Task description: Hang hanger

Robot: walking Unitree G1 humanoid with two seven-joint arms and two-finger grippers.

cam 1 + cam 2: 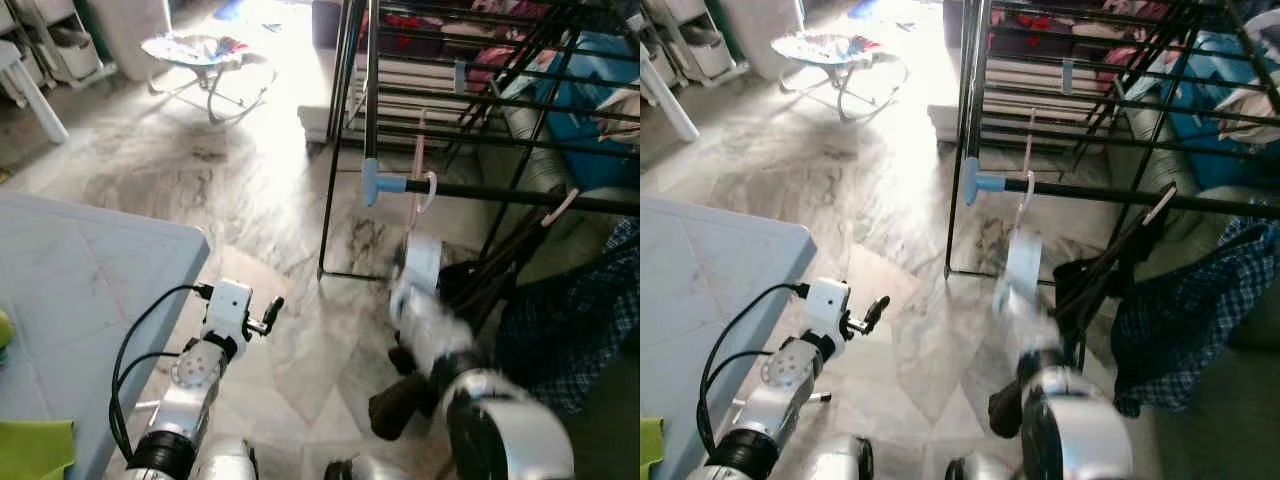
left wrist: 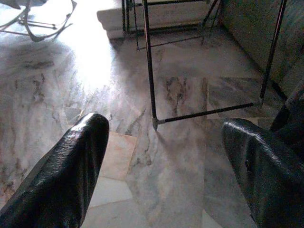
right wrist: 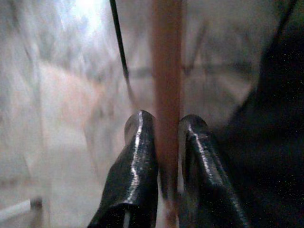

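Right end effector clamped on thin pink hanger; left end effector apart.

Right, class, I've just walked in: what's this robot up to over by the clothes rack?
The right gripper is shut on a pink hanger, holding it up at the black rail of the drying rack, its hook at the rail. The left gripper is open and idle beside the table. A checked garment hangs nearby.
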